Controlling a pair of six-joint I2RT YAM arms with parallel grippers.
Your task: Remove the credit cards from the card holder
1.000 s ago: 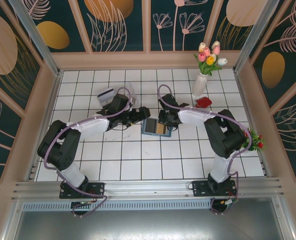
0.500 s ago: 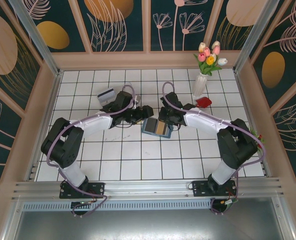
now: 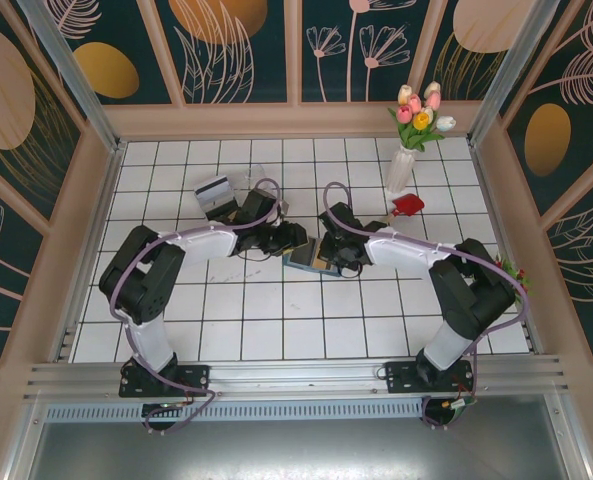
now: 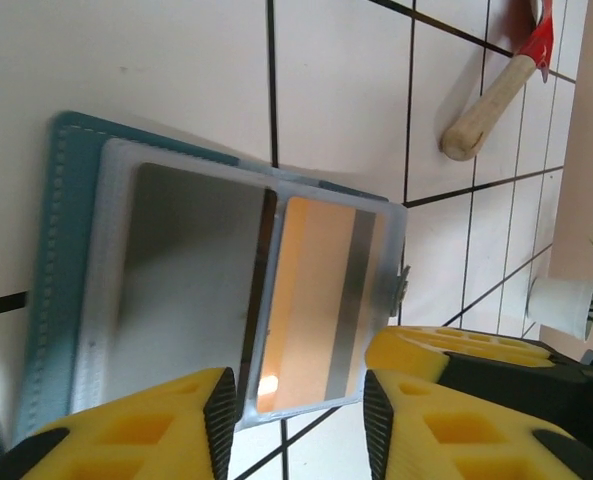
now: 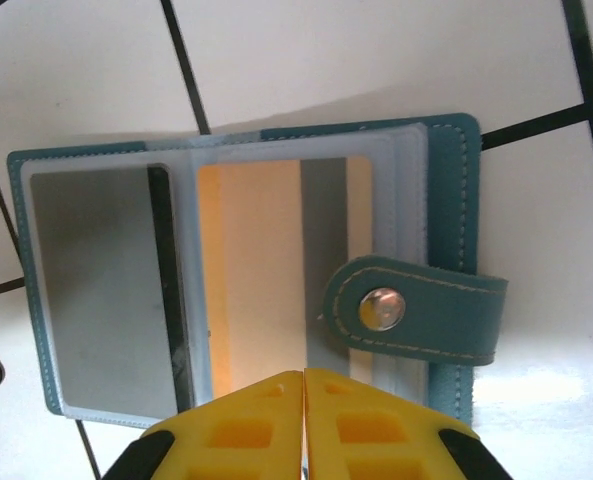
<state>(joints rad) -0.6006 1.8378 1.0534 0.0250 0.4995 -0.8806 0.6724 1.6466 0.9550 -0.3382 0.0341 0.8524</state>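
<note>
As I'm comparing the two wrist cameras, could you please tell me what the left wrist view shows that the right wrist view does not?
Left wrist view adds: a red-bladed trowel with a wooden handle, a small potted plant, and the left pincer, fingers apart. Right wrist view adds: the holder's snap strap and the right pincer, fingers shut together. Both share: the open teal card holder on white tiles, a tan card in its clear pocket.
</note>
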